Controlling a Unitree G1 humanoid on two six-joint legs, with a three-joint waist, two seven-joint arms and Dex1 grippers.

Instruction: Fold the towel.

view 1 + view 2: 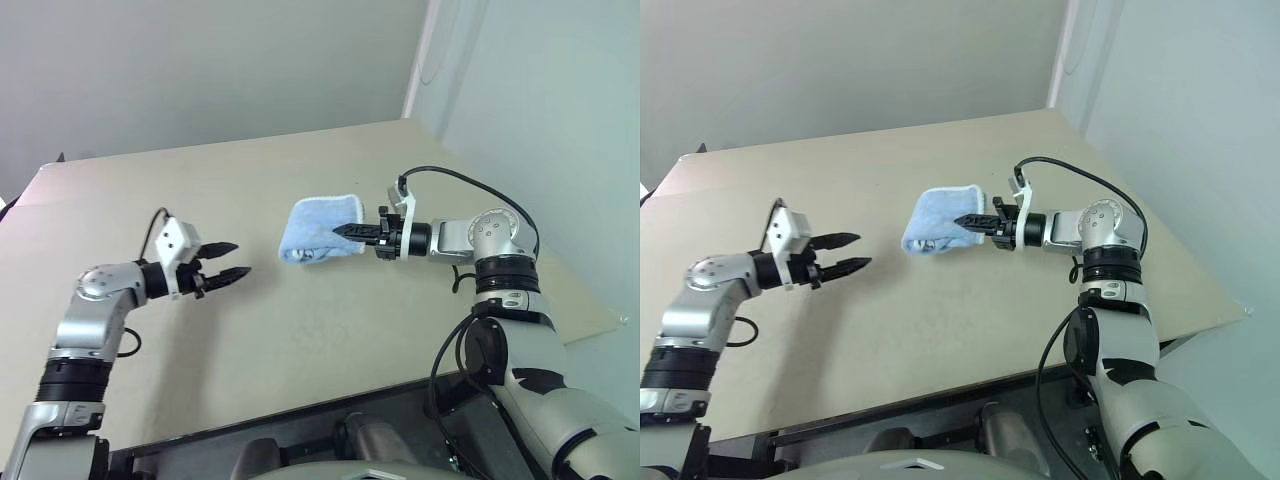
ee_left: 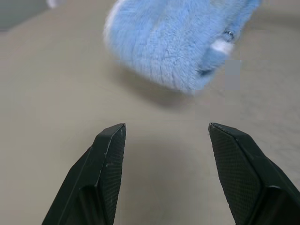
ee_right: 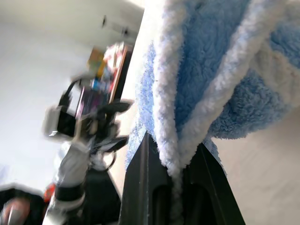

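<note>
The towel is a small light-blue terry cloth with white edging, bunched up and lifted off the beige table near its middle. My right gripper is shut on the towel's edge, and in the right wrist view the white-trimmed folds are pinched between its black fingers. My left gripper hovers to the left of the towel, apart from it, open and holding nothing. Its two fingertips point toward the towel, which hangs just above the tabletop.
The table's right edge runs close under my right arm, beside a pale wall. The table's near edge lies below both arms. Bare tabletop spreads left of and behind the towel.
</note>
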